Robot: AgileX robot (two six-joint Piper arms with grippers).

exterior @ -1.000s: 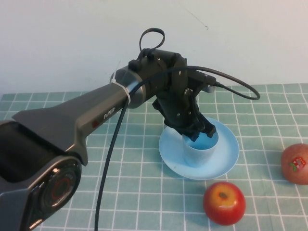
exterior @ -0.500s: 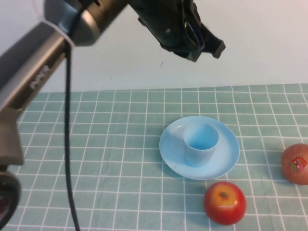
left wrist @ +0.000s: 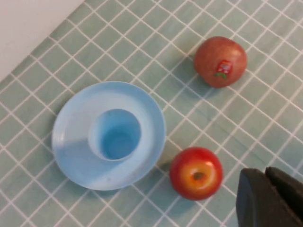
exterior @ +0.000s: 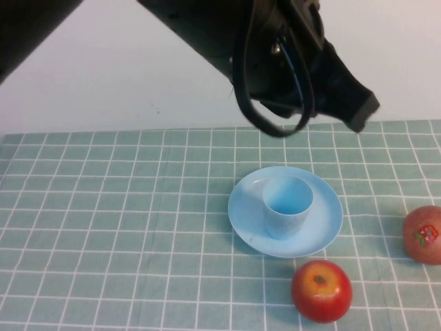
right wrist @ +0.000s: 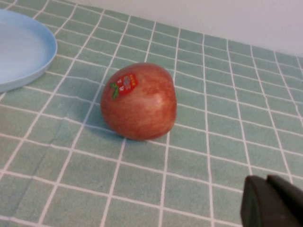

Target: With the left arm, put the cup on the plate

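The light blue cup (exterior: 287, 205) stands upright in the middle of the light blue plate (exterior: 327, 224) on the green checked cloth. Nothing holds it. My left arm is raised high above the table, and its gripper (exterior: 358, 110) hangs well above and in front of the plate, shut and empty. The left wrist view looks down on the cup (left wrist: 115, 135) and the plate (left wrist: 71, 156), with the closed left gripper (left wrist: 266, 174) at the frame's edge. My right gripper (right wrist: 266, 180) is shut and empty, low over the cloth near an apple.
A red apple (exterior: 321, 290) lies just in front of the plate, also in the left wrist view (left wrist: 196, 173). A reddish-brown apple with a sticker (exterior: 423, 234) lies at the right edge, close to my right gripper (right wrist: 138, 101). A pale wall stands behind the table.
My left gripper let go of the cup on the plate and rose high above it, then swung towards the camera and right. The cup, plate and apples have stayed put.
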